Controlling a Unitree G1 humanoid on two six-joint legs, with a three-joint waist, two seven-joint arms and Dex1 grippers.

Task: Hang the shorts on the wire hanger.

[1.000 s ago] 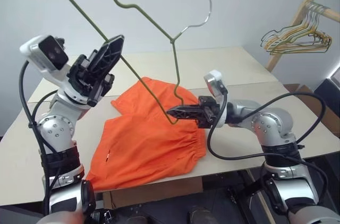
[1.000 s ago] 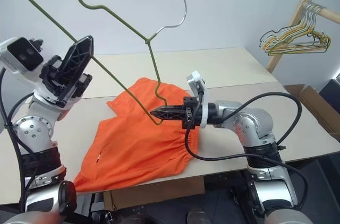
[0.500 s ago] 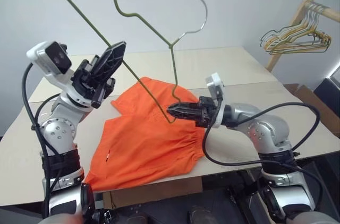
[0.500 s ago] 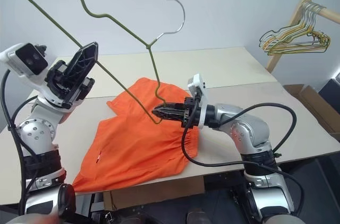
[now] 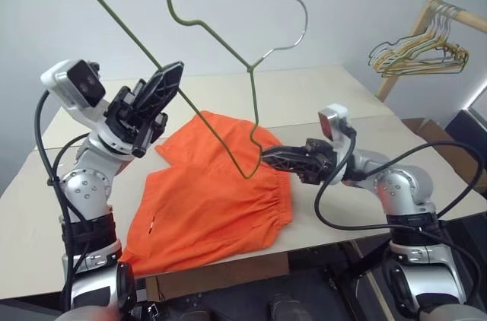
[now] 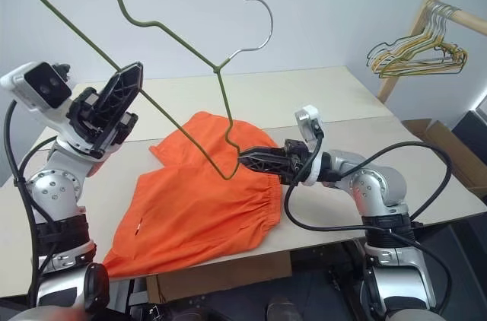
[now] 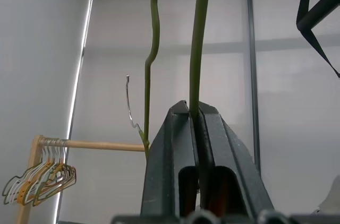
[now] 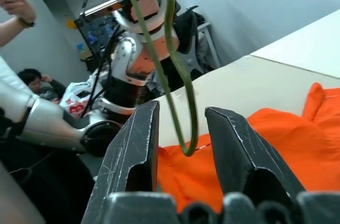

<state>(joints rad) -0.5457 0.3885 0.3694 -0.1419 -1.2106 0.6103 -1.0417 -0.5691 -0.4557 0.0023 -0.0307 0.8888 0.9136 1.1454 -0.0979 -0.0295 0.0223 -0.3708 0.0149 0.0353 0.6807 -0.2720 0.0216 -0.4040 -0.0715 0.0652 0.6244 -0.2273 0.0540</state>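
One pair of bright orange shorts lies flat on the pale table, gathered waistband toward the near edge on my right side, a leg corner reaching the near edge on my left.

One olive wire hanger is held up in the air above the shorts, tilted, its silver hook high toward the wall, one notched shoulder raised up to my left, its low corner hanging just over the orange fabric.

My left gripper is pressed together on the hanger's long straight wire; in the left wrist view the wire rises from between my closed fingers.

My right gripper has its fingers spread, level, tips just beside the hanger's low corner. In the right wrist view the wire's bend hangs between my two fingers with a gap on each side, touching neither.

Containers: none on the table.

Several pale hangers hang in a bunch on a wooden rail at the far right, well apart from the work.

Open room: bare tabletop behind the shorts to the wall, and to the right of them under my right arm. Table's near edge runs just below the fabric.
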